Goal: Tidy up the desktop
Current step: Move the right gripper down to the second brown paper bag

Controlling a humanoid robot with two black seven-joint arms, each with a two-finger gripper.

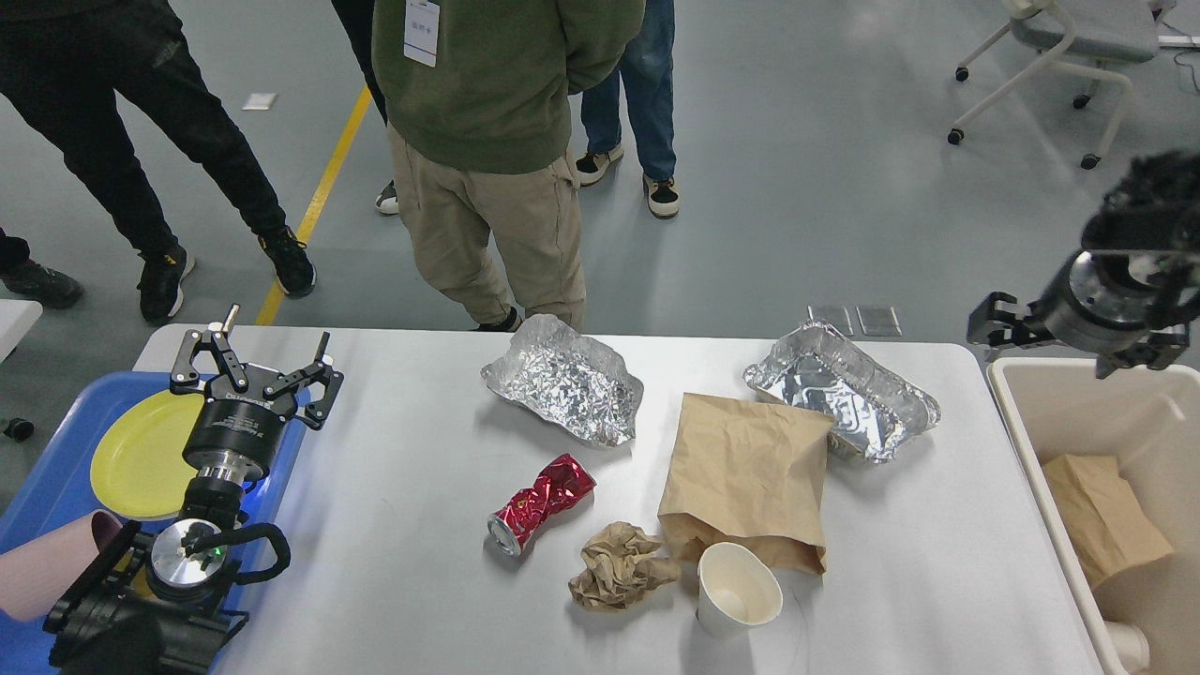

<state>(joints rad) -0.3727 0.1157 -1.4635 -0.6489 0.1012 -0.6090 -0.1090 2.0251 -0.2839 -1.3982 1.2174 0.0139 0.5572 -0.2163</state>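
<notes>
The white desktop [403, 441] holds crumpled foil [562, 380], a foil tray [844, 389], a brown paper bag [745, 478], a crushed red can [542, 502], a ball of crumpled brown paper [619, 567] and a white paper cup [738, 586] standing upright. My left gripper [261, 366] is open and empty, hovering over the right edge of the blue tray, left of all the litter. My right gripper [1069, 323] is over the far rim of the beige bin, seen dark and end-on, with nothing visibly held.
A blue tray [37, 487] at the left holds a yellow plate [141, 455] and a pink cup [47, 562]. A beige bin [1017, 441] at the right holds a brown bag [1102, 511] and a white cup [1125, 642]. People [487, 141] stand at the far edge.
</notes>
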